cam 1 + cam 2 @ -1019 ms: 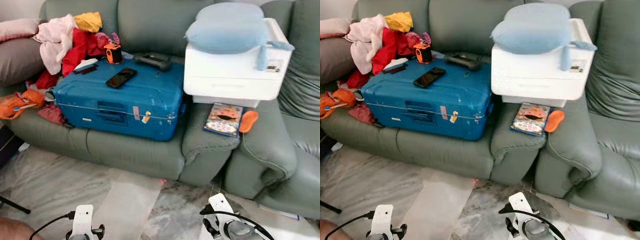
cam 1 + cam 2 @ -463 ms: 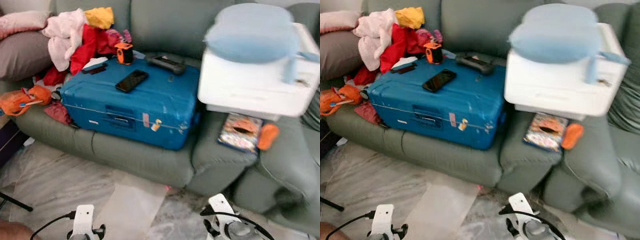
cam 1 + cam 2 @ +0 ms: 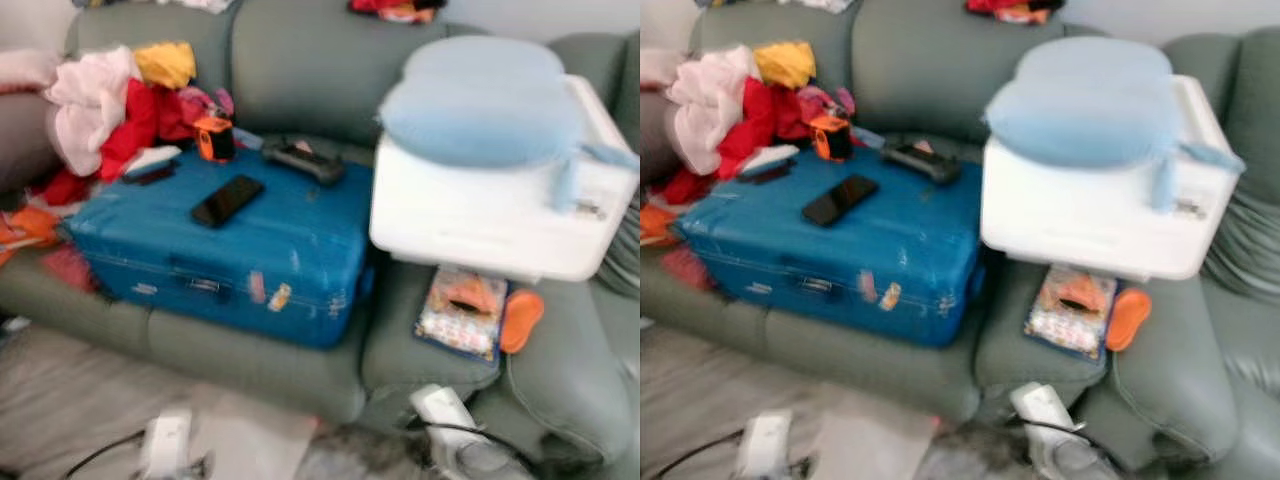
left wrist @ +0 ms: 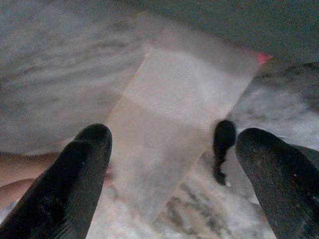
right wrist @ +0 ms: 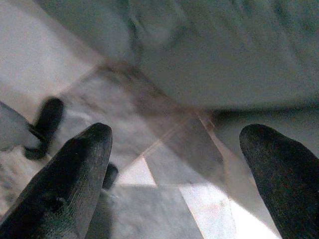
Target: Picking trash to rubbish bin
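The view has shifted nearer the sofa (image 3: 300,60); the spread left gripper hangs over a flat translucent plastic sheet (image 4: 174,129), the spread right one over the floor by the sofa base.

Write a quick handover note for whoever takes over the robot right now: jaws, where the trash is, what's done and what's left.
Left gripper: jaws open, empty, low over the clear plastic sheet on the marble floor in front of the sofa.
Right gripper: jaws open, empty, low over the floor by the sofa base.
Things: the plastic sheet looks like the likely trash. The blue suitcase, with a phone on it, lies on the sofa seat; no rubbish bin in sight.
Done: nothing picked.
Left: grasp the sheet, find the bin, drop it in. The head views are blurred.
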Controlling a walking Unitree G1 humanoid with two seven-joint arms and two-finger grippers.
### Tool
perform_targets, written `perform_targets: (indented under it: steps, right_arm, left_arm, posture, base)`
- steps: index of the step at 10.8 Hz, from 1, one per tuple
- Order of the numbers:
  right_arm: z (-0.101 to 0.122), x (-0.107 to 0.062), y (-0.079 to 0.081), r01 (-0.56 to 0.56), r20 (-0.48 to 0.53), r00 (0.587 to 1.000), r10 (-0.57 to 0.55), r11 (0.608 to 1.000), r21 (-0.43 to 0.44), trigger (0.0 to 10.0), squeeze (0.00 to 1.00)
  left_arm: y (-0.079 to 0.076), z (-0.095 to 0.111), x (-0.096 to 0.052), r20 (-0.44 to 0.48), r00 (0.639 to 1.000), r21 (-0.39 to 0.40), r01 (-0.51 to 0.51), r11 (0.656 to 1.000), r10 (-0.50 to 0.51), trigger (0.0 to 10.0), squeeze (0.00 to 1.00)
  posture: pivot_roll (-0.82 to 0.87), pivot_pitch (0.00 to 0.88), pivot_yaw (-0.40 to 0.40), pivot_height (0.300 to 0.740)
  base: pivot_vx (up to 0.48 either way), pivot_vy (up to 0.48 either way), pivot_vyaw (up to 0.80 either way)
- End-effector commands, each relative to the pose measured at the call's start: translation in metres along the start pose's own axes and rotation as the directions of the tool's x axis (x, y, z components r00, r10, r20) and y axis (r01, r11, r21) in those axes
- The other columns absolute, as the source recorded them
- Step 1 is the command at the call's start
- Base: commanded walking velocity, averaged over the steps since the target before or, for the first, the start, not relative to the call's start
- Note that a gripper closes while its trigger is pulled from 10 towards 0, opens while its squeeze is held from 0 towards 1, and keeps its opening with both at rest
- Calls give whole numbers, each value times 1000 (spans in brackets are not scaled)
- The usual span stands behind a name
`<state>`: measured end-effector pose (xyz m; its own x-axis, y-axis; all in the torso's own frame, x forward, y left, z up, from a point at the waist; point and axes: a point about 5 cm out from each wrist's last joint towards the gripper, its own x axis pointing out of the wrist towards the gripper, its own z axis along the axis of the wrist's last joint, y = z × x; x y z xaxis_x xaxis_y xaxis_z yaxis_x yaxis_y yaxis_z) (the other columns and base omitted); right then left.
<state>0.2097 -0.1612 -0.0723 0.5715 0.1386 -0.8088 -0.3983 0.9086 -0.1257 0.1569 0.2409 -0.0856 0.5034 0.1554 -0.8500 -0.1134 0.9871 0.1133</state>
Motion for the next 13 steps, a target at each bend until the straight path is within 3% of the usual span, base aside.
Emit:
perform_targets:
  steps: [1, 8, 10, 13]
  right_arm:
    - [-10, -3, -7, 18, -28, 999, -18, 1000, 0, 10000, 0]
    - [-13, -4, -13, 50, -43, 998, -48, 998, 35, 10000, 0]
    - [-15, -5, -14, 50, -53, 997, -48, 998, 41, 10000, 0]
    - [-16, -5, -14, 52, -58, 997, -49, 997, 49, 10000, 0]
  left_arm:
    - [-4, 3, 1, 10, 1000, -5, 11, 1000, -11, 10000, 0]
    - [-5, -1, 0, 9, 1000, -33, -1, 999, 1, 10000, 0]
    - [1, -10, -2, -16, 1000, -31, -10, 999, 10, 10000, 0]
    - [-1, -13, -2, -22, 1000, -21, -6, 1000, 6, 10000, 0]
  posture:
    - [33, 24, 3, 740]
    - [35, 6, -6, 740]
    - [36, 9, -10, 740]
    - [33, 11, -8, 740]
  base:
    - [0, 0, 0]
    - [0, 0, 0]
    - [0, 0, 0]
    - [0, 0, -681]
